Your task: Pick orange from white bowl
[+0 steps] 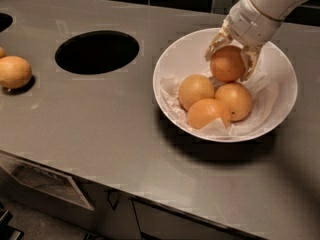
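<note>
A wide white bowl (175, 64) stands on the grey counter at the right. My gripper (229, 60) reaches in from the upper right and is shut on the orange (226, 64), a deep dull orange fruit held between the two fingers (248, 63) just above the fruit left in the bowl. Three more orange fruits lie in the bowl on white paper: one at the left (196, 91), one at the right (233, 100), and a brighter one in front (208, 113).
A dark round hole (97, 51) is cut in the counter left of the bowl. A paler yellowish fruit (14, 72) lies at the far left edge. The counter's front edge runs along the bottom, with a cabinet below.
</note>
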`<move>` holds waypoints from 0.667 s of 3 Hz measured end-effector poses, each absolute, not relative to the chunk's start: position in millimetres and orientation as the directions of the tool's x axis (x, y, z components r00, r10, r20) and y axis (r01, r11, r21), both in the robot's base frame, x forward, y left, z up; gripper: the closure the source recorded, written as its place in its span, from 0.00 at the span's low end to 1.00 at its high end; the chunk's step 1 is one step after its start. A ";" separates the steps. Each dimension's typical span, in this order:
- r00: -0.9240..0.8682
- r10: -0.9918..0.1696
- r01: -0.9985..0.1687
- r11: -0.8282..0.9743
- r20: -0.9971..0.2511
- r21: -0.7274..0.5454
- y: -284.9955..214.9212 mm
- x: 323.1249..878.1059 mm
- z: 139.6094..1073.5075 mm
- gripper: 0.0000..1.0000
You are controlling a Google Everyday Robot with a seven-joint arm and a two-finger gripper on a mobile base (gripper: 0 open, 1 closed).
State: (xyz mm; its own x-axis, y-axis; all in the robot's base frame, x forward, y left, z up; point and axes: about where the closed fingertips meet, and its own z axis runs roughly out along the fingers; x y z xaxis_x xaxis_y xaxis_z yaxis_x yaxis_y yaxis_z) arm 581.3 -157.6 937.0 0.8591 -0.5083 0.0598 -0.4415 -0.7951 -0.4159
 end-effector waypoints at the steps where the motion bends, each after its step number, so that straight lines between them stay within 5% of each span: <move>1: 0.861 -0.503 -0.420 -0.789 0.078 -0.449 -158.2 575.7 943.3 1.00; 2: 0.871 -0.481 -0.380 -0.787 0.097 -0.487 -157.0 568.7 951.7 1.00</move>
